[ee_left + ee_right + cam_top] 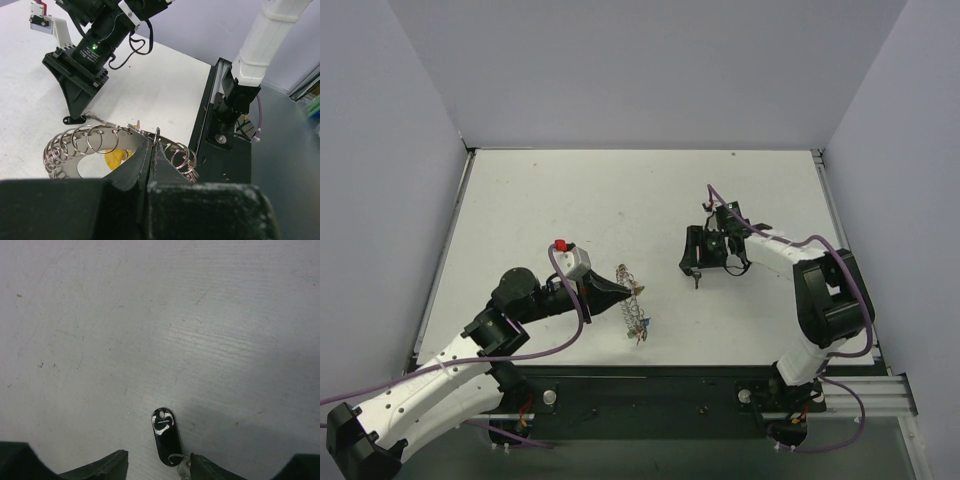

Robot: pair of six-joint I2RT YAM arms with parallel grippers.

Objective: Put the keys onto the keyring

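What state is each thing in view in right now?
left hand: shut on the keyring.
keyring: gripped at its rim, standing upright.
right hand: open, fingers either side of the black key.
black key: flat on the table, not gripped.
yellow key: partly hidden behind keyring; attachment unclear.

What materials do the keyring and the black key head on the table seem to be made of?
Keyring: polished silvery metal, likely steel; its wire loops glint brightly. Black key head: probably glossy plastic, judging by its smooth dark surface with white highlights, though painted metal is possible.
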